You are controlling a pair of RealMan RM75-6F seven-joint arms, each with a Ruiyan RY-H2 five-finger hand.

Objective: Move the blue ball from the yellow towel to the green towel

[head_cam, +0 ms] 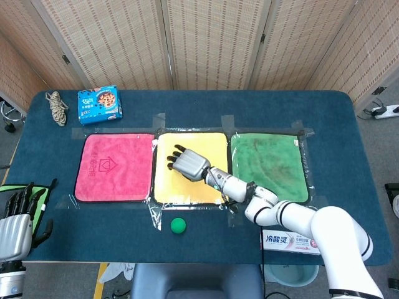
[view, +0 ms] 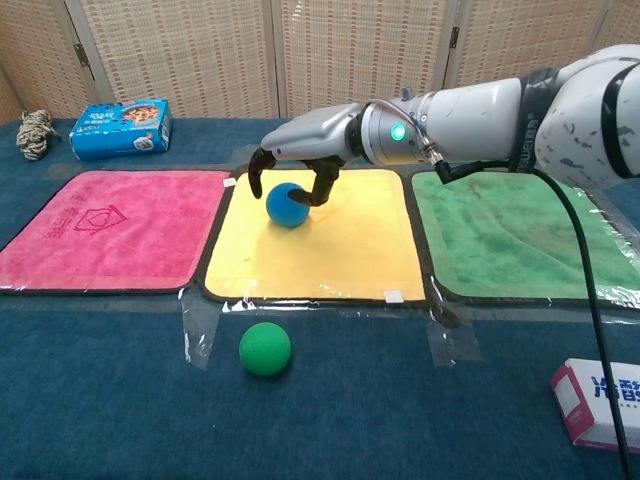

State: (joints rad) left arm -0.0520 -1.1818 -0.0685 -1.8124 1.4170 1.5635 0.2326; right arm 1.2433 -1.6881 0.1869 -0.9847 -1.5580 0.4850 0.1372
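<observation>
- My left hand (head_cam: 15, 218) idles at the near left corner of the bench (head_cam: 56, 249), holding nothing, fingers apart, well away from the work.
- Far left on the bench: a coil of rope (view: 34, 133) and a blue snack box (view: 122, 127). Not my concern.
- Pink towel (view: 110, 230) lies leftmost of the three, nothing on it.
- Yellow towel (view: 320, 250) in the middle. The blue ball (view: 287, 205) sits on its far left part, resting on the cloth, not lifted.
- My right hand (view: 300, 150) hangs directly over the ball, palm down, fingers curled downward around it like a cage. Chest view shows fingertips low on both sides of the ball. I cannot tell whether they press it yet; the grip looks not closed.
- From the head view the hand covers the ball altogether.
- Green ball (view: 265, 348) lies on the bare bench in front of the yellow towel, apart from everything. A distractor; leave it.
- Green towel (view: 520, 235), the goal, lies just right of the yellow one, nothing on it. My right forearm crosses above its near left corner.
- White box (view: 598, 398) at the near right edge of the bench.
- Judgement: I am at the grasp step, transfer not begun.
- Next calls for: closing the fingers evenly under the ball's widest part, since a round ball may squirt out sideways; then a clean lift and carry rightward to the green towel.
</observation>
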